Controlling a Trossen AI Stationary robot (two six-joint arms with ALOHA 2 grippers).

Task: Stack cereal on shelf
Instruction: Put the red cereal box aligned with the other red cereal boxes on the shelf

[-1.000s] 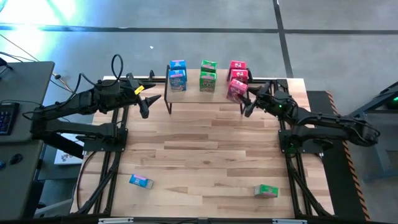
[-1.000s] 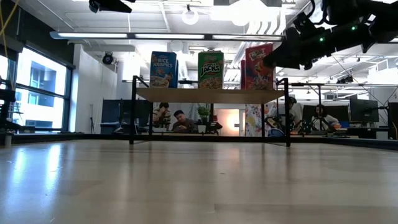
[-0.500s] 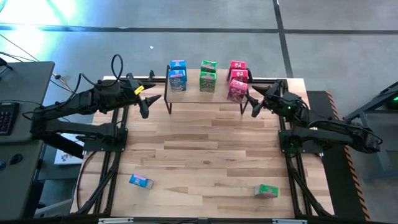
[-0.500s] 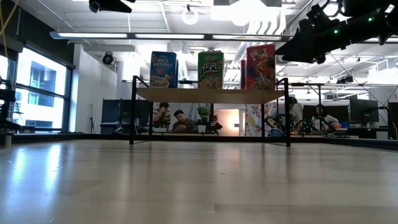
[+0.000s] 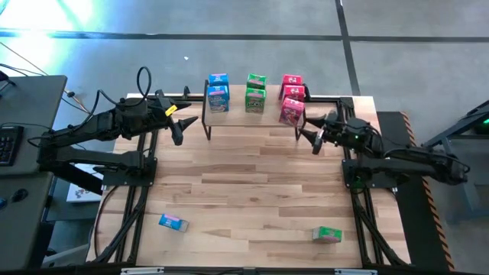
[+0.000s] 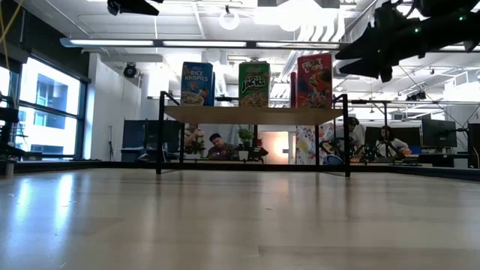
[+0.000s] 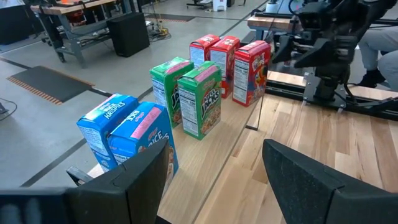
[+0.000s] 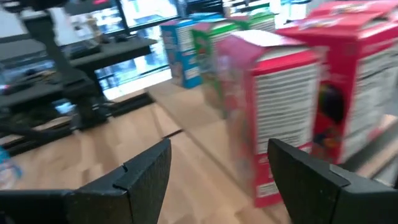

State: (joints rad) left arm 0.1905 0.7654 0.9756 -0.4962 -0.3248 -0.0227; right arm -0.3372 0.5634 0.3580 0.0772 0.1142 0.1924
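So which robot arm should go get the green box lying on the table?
Probably the right. The green box lies near the table's front on the right arm's side, and the right gripper is open and empty. The left gripper hovers by the shelf, farther across.

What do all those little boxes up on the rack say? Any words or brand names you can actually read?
"RICE KRISPIES": front blue box on the shelf.
"Apple JACKS": front green box; the left wrist view shows "JACKS" on its side too.
Front red box: colourful lettering, too blurred to read.
Side panels of the red boxes: fine print, too small.
Blue box and green box lying on the table: labels too small.
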